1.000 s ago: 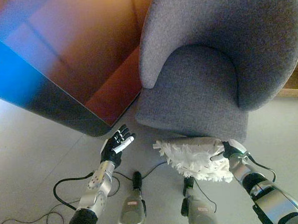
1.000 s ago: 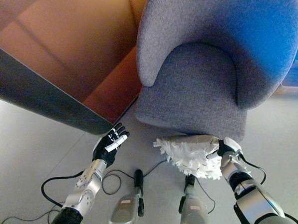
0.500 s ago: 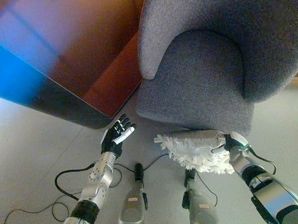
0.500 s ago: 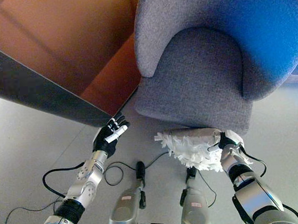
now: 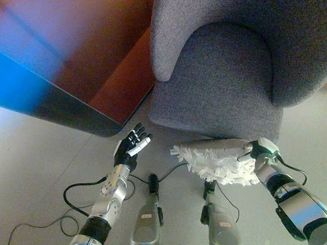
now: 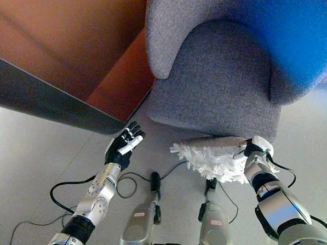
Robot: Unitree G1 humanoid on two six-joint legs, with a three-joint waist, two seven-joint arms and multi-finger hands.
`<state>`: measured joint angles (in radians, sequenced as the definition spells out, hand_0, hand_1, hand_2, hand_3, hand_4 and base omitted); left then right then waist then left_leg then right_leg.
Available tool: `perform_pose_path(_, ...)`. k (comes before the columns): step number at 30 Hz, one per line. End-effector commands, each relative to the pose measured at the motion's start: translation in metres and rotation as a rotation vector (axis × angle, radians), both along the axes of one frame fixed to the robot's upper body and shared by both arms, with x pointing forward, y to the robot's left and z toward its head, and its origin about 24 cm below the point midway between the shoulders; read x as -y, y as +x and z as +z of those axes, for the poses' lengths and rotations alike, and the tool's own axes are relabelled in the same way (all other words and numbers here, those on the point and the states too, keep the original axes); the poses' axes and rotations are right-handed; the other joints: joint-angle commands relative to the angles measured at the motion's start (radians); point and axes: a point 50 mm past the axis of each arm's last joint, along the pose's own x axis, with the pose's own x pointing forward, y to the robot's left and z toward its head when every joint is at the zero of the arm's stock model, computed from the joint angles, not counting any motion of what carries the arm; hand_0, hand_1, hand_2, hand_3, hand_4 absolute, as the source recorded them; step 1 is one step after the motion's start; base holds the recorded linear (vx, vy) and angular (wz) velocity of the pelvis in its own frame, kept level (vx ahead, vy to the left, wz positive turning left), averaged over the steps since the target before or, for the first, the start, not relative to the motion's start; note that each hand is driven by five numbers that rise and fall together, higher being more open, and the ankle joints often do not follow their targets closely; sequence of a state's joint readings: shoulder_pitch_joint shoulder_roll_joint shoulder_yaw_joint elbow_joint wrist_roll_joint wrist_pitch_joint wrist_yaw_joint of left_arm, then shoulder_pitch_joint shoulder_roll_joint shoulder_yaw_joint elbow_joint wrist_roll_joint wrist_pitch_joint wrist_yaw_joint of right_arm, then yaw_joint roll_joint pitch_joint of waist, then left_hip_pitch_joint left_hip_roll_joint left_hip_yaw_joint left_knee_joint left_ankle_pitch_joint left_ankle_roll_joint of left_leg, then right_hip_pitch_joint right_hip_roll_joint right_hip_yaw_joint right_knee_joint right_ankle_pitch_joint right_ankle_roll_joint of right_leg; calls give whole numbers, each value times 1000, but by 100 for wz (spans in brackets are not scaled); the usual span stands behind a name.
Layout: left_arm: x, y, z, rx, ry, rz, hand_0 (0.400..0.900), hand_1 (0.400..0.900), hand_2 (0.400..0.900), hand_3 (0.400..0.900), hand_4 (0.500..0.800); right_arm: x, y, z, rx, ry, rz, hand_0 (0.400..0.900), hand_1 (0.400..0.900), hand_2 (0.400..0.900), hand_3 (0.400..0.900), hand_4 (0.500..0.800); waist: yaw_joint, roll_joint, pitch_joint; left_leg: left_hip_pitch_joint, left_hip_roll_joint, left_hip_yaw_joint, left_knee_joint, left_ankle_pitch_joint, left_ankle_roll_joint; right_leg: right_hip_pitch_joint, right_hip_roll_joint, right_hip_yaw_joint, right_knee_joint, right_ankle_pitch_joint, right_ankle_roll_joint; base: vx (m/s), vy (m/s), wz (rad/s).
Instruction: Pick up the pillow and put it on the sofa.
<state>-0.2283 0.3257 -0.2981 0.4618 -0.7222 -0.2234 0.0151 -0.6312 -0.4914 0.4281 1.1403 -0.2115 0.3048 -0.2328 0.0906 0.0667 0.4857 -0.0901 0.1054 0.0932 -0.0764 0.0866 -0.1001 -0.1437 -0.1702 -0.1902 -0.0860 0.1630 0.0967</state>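
Note:
A white shaggy pillow [image 5: 216,162] lies on the floor in front of the grey sofa chair [image 5: 227,81]. My right hand [image 5: 260,152] is open at the pillow's right end, its fingers partly buried in the fringe. The pillow's top edge sits level with the bottom of the sofa's front face, a little below the seat cushion [image 6: 218,70]. To the left of the pillow, my left hand [image 5: 129,150] is raised with straight fingers, open and holding nothing.
A brown wooden cabinet with a dark base [image 5: 68,78] stands left of the sofa, close to its left arm. Grey floor [image 5: 34,162] spreads to the left and in front.
The camera has shifted, so the sofa sits slightly higher and closer in view. The right hand at the pillow has edged down toward the sofa's front. The left hand stays raised and open.

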Motion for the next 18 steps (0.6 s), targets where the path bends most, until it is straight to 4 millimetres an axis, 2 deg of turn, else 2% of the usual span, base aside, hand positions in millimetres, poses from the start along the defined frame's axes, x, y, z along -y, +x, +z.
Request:
perform_pose_path(1,11,15,49,246,-18,-34,900,900,900,900,800,23,23,48,61,-168,11,900,900,900,900,800,31,-30,21,-82,-9,-84,98,-33,-3,-51,-91,58,76,2,99,-35,1,0)
perform_pose_path(6,15,19,55,270,-25,-40,900,900,900,900,800,20,33,61,70,-167,25,900,900,900,900,800,31,-20,34,-108,-10,-82,96,-25,-4,-85,-90,54,79,11,98,-38,3,0)
perform_pose_path(18,24,22,64,302,-34,-44,900,900,900,900,800,20,42,75,27,-162,61,900,900,900,900,800,28,-6,34,-164,-19,-80,92,-16,-3,-153,-92,46,81,26,97,-3,1,0)
